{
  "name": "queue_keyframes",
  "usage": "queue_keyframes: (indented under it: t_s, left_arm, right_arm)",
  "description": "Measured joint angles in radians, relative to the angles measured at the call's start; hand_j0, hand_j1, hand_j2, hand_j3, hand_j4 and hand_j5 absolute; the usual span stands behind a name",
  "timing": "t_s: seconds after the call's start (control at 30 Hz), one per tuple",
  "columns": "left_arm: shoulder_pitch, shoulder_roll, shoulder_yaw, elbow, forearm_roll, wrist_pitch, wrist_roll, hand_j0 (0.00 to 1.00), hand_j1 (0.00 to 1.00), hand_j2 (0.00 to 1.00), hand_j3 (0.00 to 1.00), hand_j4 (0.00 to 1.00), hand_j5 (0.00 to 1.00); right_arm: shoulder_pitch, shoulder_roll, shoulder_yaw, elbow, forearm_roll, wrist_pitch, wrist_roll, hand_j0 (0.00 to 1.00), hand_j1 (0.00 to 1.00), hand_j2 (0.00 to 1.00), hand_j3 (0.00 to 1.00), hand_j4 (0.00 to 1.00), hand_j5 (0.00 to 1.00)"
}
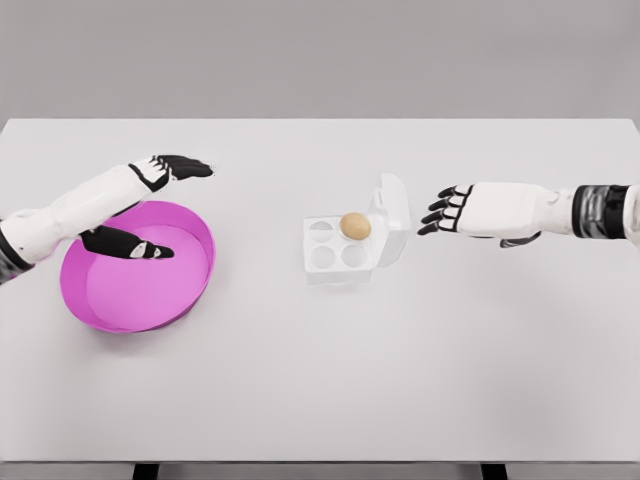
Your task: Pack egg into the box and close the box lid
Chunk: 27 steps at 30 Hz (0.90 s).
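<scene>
A tan egg (354, 225) sits in the far right cup of a small white egg box (331, 256) at the table's middle. The box lid (392, 221) stands raised on the right side, leaning away. My right hand (448, 210) hovers just right of the lid with its black fingers spread, holding nothing. Over the pink bowl at the left, my left hand (165, 205) is open, fingers stretched out above and thumb below, with nothing in it.
A round pink bowl (180, 300) lies at the left of the white table (320, 380), under my left forearm. The table's front edge runs along the bottom of the view.
</scene>
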Motion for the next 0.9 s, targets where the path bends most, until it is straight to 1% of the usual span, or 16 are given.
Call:
queue_keyframes:
  t_s: [0.1,0.23,0.67,0.77,0.9]
  left_arm:
    - [0.005,0.008,0.035,-0.001,0.018,0.001,0.0,1.0,1.0,1.0,1.0,1.0,1.0]
    - [0.006,0.01,0.05,0.0,0.026,0.001,0.0,1.0,1.0,1.0,1.0,1.0,1.0]
    - [0.006,0.011,0.056,0.013,0.029,0.001,0.0,1.0,1.0,1.0,1.0,1.0,1.0]
    - [0.006,0.011,0.056,0.015,0.029,0.001,0.0,1.0,1.0,1.0,1.0,1.0,1.0]
    - [0.006,0.012,0.056,0.015,0.029,0.001,0.0,1.0,1.0,1.0,1.0,1.0,1.0]
  right_arm:
    - [-0.005,0.003,0.0,-0.01,0.0,0.0,0.0,1.0,1.0,1.0,1.0,1.0,1.0]
    - [-0.014,0.008,0.0,-0.029,0.0,0.0,0.0,1.0,1.0,1.0,1.0,1.0,1.0]
    - [-0.051,0.038,0.001,-0.071,0.0,0.0,0.0,1.0,1.0,1.0,1.0,1.0,1.0]
    - [-0.064,0.055,0.002,-0.074,0.0,0.0,0.002,1.0,1.0,1.0,1.0,1.0,1.0]
    - [-0.066,0.076,0.003,-0.076,-0.001,0.0,0.02,1.0,1.0,1.0,1.0,1.0,1.0]
